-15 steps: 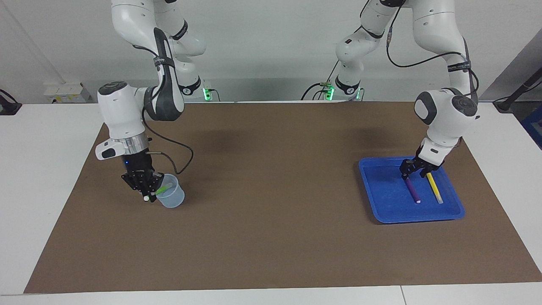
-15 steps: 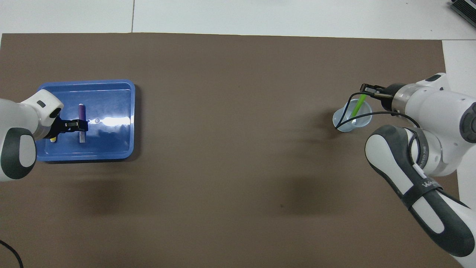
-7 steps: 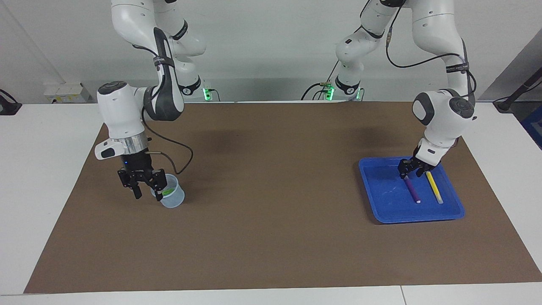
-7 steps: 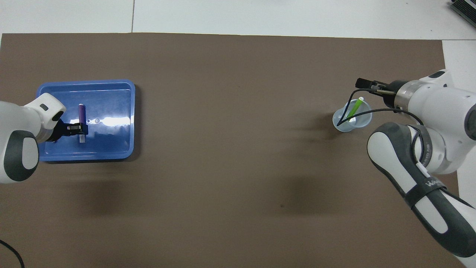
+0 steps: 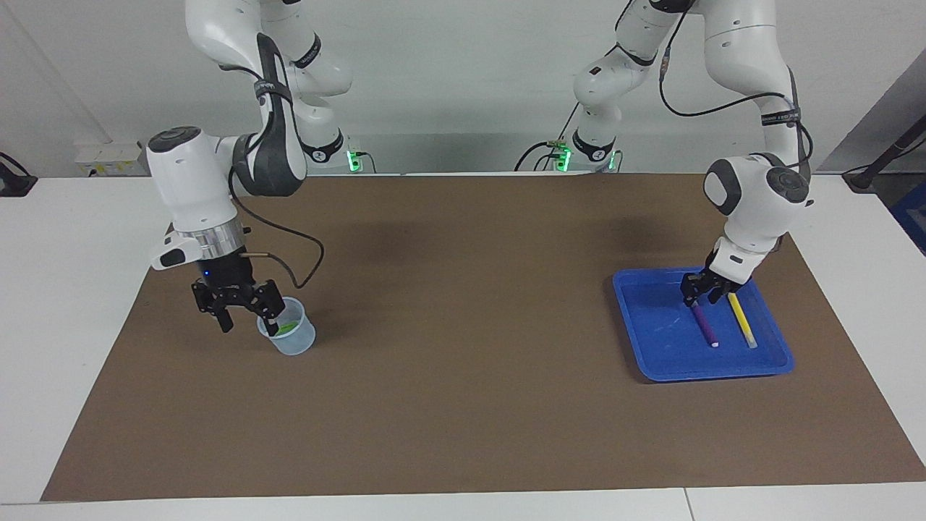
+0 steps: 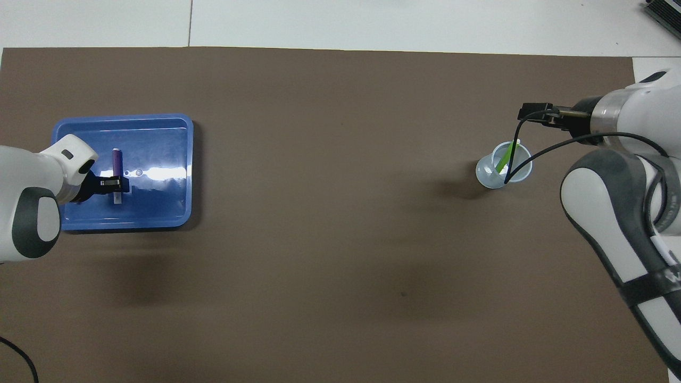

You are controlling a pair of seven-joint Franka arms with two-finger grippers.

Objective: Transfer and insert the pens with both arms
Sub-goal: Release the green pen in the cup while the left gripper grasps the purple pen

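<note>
Right gripper [image 5: 244,313], left of the facing frame, hangs with fingers spread and empty, just beside the cup [image 5: 292,338]. Green pen [image 6: 507,157] leans inside the cup. Left gripper [image 5: 702,291], right of frame, is low in the blue tray [image 5: 644,354] at the purple pen's [image 5: 703,323] upper end; grip cannot be told. Yellow pen [image 5: 742,320] lies beside the purple one.

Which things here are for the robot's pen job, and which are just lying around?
For the job:
green pen, in the cup
purple pen and yellow pen, in the tray
right end effector, open by the cup
left end effector, low over the purple pen

Just lying around:
brown mat
</note>
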